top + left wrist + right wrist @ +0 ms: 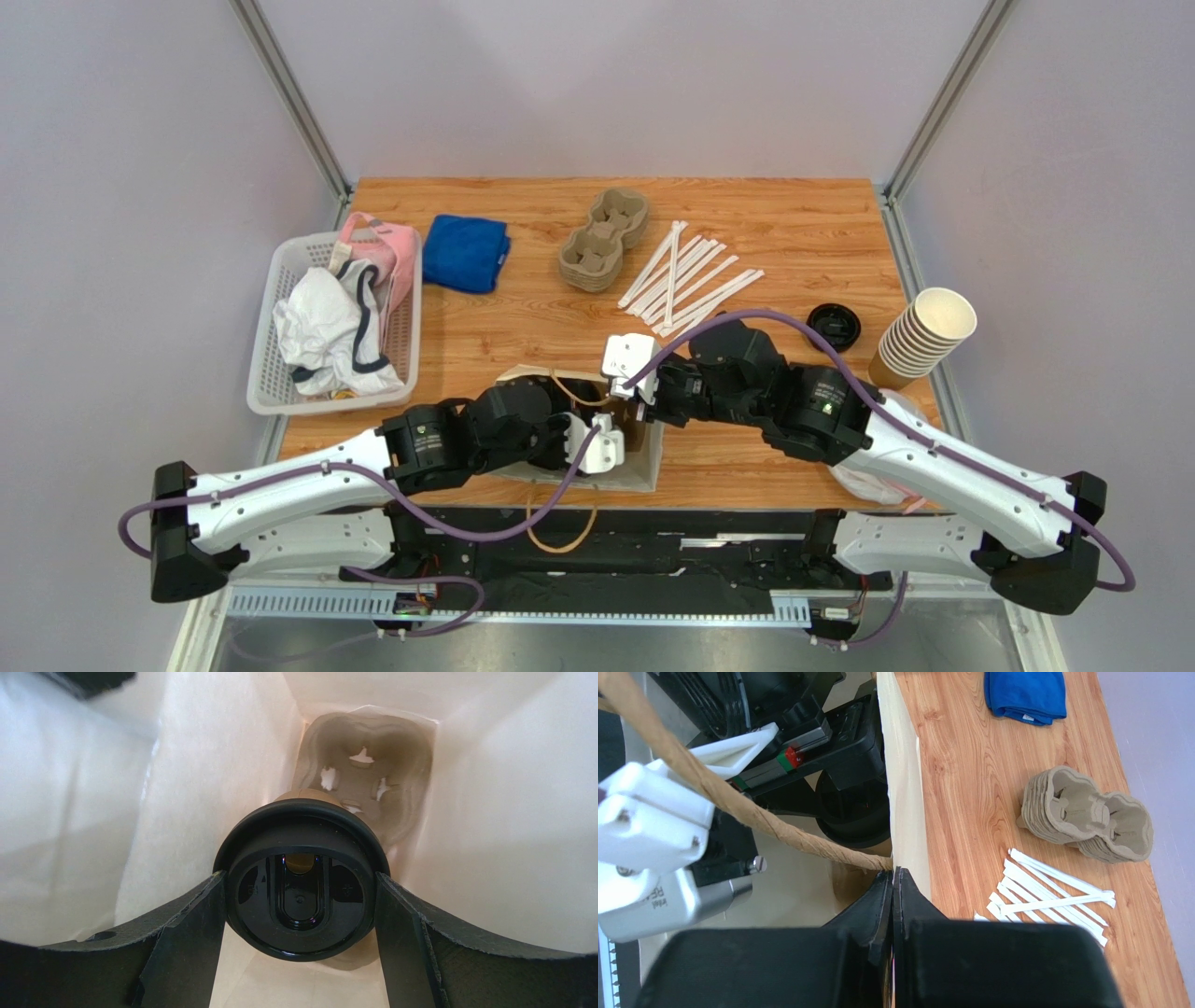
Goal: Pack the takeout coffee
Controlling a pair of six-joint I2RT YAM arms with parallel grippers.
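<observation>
**Left gripper** (300, 917): jaws spread to lid width, one finger on each side of the black lid rim of the takeout coffee (302, 875), gripping it.

**Right gripper** (892, 906): jaws pressed together on the rim of the paper bag (904, 812), just beside its twisted handle (738, 805). This holds the mouth open.

**Location of coffee:** inside the bag, over the moulded cup carrier (365, 770) on the bag floor. Whether it touches the carrier cannot be told.

**Handling note:** the step is judged to be lowering the cup into a carrier well.
- Descend straight and keep the cup level.
- Centre it over one well and release only once it is seated.
- The right arm should keep the bag walls apart so nothing snags.

**Orientation:** upright, lid facing the wrist camera, base down. The long axis runs down the bag's depth, at a steep angle to the left gripper's approach.
</observation>
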